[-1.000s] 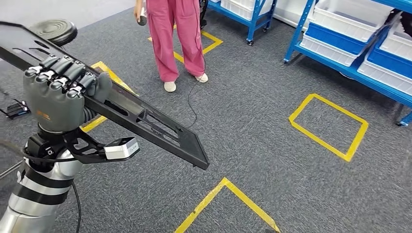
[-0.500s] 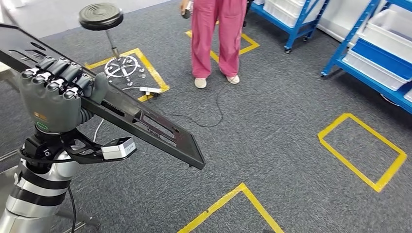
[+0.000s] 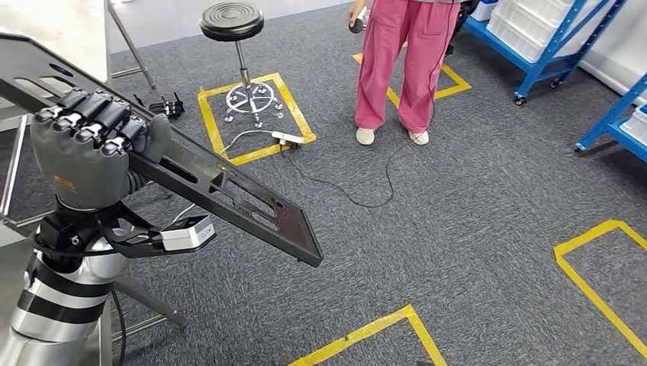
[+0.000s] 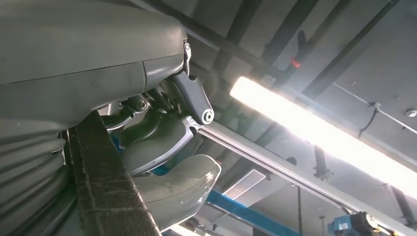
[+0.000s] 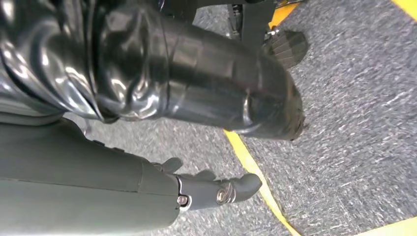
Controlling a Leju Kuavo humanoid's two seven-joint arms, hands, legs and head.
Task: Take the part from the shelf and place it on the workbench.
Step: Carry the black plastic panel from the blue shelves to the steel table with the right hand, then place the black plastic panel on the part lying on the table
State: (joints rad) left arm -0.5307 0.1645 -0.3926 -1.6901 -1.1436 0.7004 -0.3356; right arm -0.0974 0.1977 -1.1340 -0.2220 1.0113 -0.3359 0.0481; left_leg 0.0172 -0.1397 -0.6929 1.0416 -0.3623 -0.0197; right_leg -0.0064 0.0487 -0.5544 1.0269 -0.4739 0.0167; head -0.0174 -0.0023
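Here, at the left of the head view, a long black part [image 3: 229,191] is gripped by the left hand [image 3: 88,145], fingers curled over its upper edge; the part slants from upper left towards the frame's centre, held above grey carpet [image 3: 458,229]. The right hand [image 5: 147,196] is seen over the carpet, whether open or closed cannot be told. Farther off, a black stool [image 3: 233,23] and a person in pink trousers [image 3: 404,69] are seen at top centre

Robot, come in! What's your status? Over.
Left hand grips the black part, held over the carpet. Right hand hangs with nothing in it. Person and stool ahead.
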